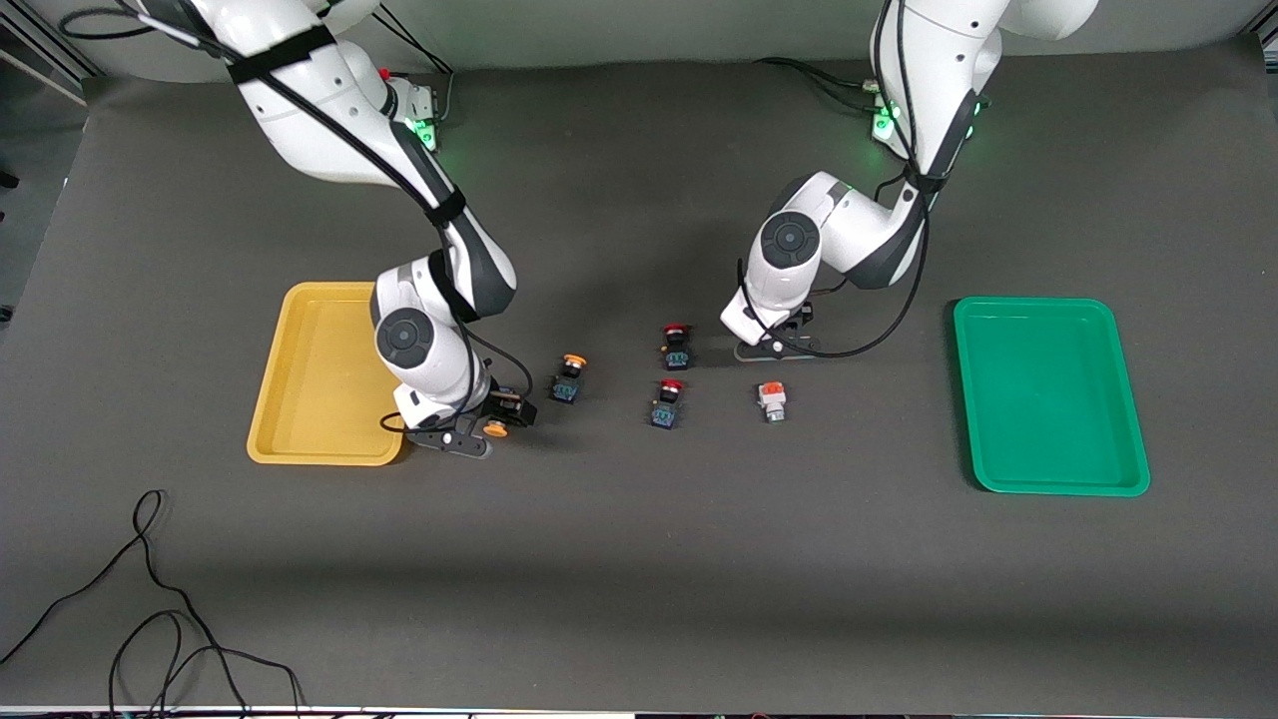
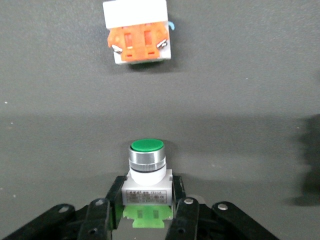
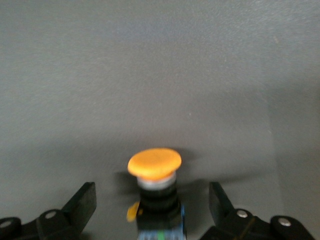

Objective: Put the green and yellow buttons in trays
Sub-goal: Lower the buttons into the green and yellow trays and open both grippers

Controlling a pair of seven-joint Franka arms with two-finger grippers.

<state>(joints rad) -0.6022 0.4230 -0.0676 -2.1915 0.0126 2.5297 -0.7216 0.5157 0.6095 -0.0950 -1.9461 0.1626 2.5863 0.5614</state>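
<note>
Both arms are mid-pick right now, one button each.

The right hand (image 1: pixel 486 431) is down low on the worktop just beside the yellow tray (image 1: pixel 300 439), at that tray's corner nearest the camera on the side facing the red switches. Its wrist view shows the fingers (image 3: pixel 80 205) spread wide with a yellow button (image 3: pixel 154 164) sitting between them and not touched yet, so it's open. My read: it only needs to close on the body under the cap, lift, and swing a short way over the yellow tray.

The left hand (image 2: pixel 145 212) is near the worktop's middle, well apart from the green tray (image 1: pixel 1048 394) and toward the robot bases from the orange-topped white button (image 1: pixel 771 398). Its wrist view shows both fingers pressed on the white body of the green button (image 2: pixel 146 165), so it's gripping that one. The next move looks like a lift and a longer carry to the green tray.

The second yellow button (image 1: pixel 568 377) sits a bit farther from the yellow tray than the right hand is, toward the two red switches (image 1: pixel 675 345). Both trays are bare, so nothing's been placed yet; I'd call this the first of two rounds.
</note>
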